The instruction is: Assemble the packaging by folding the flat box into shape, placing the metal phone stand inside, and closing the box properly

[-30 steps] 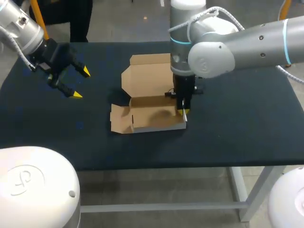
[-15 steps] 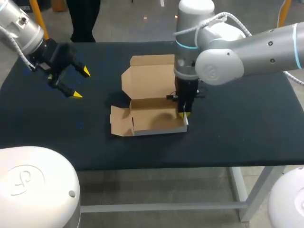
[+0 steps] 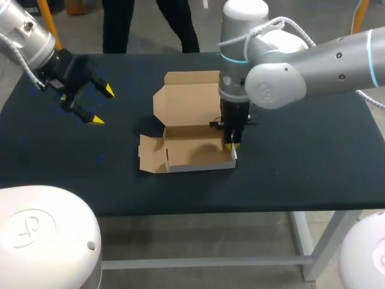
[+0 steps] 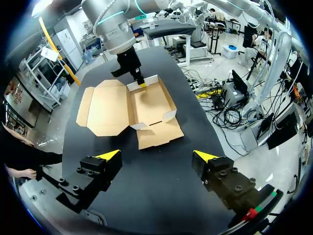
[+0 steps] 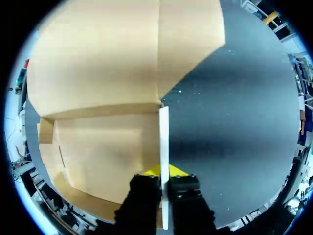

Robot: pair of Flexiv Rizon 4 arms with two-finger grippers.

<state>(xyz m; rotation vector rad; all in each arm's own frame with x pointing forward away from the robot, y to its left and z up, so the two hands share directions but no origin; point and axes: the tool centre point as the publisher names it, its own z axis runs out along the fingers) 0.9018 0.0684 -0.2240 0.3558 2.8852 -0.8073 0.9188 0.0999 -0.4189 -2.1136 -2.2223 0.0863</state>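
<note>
Right gripper [image 3: 233, 143] is clamped on the right side wall [image 5: 164, 137] of the box [image 3: 195, 150], pointing straight down with one yellow tip inside the tray and one outside. In the right wrist view the wall's thin white edge runs right up between the two fingers [image 5: 144, 196], so it's a proper pinch from both sides.

Biggest thing first: the black table [image 3: 301, 162] takes up the whole scene; the right arm [image 3: 301, 60] comes in from the right and hangs over the middle.

The box sits roughly in the middle of the table, only half folded; the open tray part is on the near side, with its near wall standing up. The lid [image 3: 186, 99] lies flat on the table on the far side, still joined to the tray; a flap [image 3: 151, 155] sticks out loose at the tray's left end.

Left gripper [image 3: 101, 106] is over the far left part of the table, well apart from the box, fingers spread wide and holding nothing; from its wrist view the box lies well ahead of it [image 4: 157, 156].
</note>
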